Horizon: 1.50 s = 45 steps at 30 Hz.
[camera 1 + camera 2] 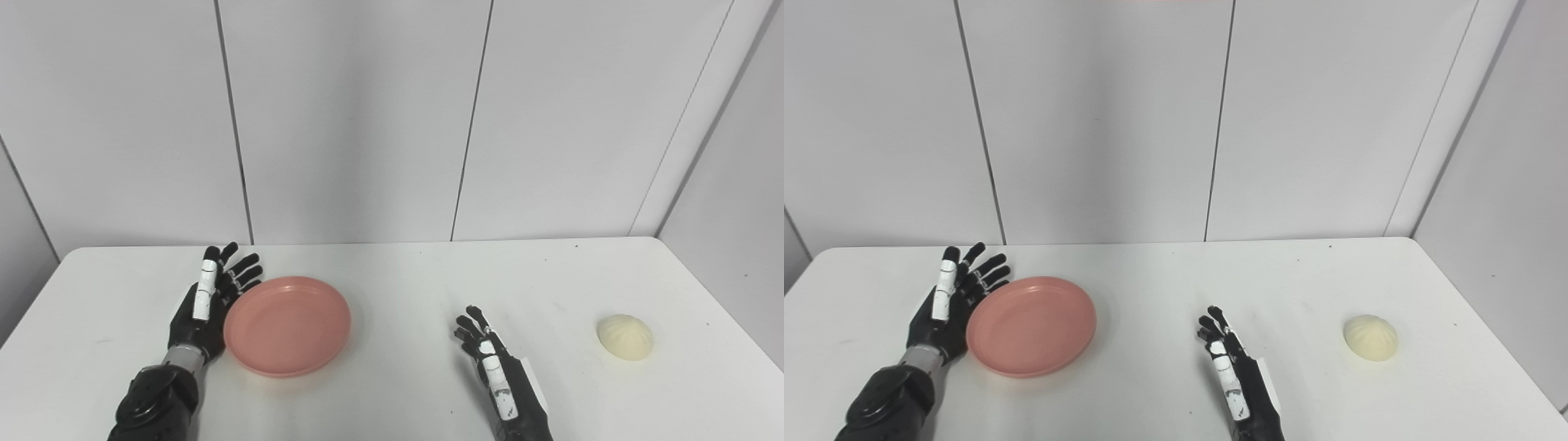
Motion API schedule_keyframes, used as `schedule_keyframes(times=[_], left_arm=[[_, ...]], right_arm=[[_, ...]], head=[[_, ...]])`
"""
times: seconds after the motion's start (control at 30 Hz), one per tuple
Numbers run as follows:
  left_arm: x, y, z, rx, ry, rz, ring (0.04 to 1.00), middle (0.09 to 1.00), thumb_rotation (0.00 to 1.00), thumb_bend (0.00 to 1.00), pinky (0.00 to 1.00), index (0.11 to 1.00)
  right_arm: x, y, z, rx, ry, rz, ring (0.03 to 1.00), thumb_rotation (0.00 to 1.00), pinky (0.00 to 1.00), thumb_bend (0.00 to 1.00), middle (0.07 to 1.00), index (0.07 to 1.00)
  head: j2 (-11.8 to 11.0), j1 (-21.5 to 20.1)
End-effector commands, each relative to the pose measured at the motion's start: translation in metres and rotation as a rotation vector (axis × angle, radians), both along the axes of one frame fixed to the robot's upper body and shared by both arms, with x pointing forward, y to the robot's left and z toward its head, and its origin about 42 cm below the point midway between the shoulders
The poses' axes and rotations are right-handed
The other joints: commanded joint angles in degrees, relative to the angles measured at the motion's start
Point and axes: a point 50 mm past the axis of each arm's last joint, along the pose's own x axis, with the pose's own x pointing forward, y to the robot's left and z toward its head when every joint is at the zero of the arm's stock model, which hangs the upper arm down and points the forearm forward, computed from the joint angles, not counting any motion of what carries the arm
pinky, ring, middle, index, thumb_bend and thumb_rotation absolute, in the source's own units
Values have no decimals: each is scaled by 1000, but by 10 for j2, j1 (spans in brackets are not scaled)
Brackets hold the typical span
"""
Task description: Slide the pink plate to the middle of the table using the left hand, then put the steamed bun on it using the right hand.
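Observation:
A pink plate (288,324) lies on the white table (404,275), left of the middle. My left hand (208,303) is open, fingers spread and pointing away, its palm side against the plate's left rim. A pale steamed bun (625,337) sits on the table at the right. My right hand (490,364) is open and empty, resting near the table's front edge right of the middle, well left of the bun. The same scene shows in the right eye view: plate (1032,326), bun (1371,337), left hand (948,304), right hand (1230,364).
White wall panels (367,122) stand behind the table's far edge. The table's right edge runs close past the bun. Bare tabletop lies between the plate and my right hand.

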Motion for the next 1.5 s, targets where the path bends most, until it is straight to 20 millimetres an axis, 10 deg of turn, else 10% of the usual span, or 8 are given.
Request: schedule_keyframes(times=[0.0,0.6,1.07,1.47], left_arm=[[12,-20,21,1,-53,-50,860,847,883,842,860,930],[12,-64,17,-39,-73,-38,873,896,813,787,890,988],[5,-61,10,-31,-86,-15,850,877,767,865,885,974],[3,-65,8,-21,-74,-34,852,875,750,849,876,978]], right_arm=[[-1,6,6,6,-17,5,895,982,944,803,901,933],[-5,13,9,-40,-22,-11,884,991,934,722,896,927],[-2,12,9,-107,-59,-17,886,984,925,659,902,934],[5,-13,51,-273,-234,-172,880,957,852,839,939,901]], head=[[2,-10],[13,-61],[11,-50],[5,-46]])
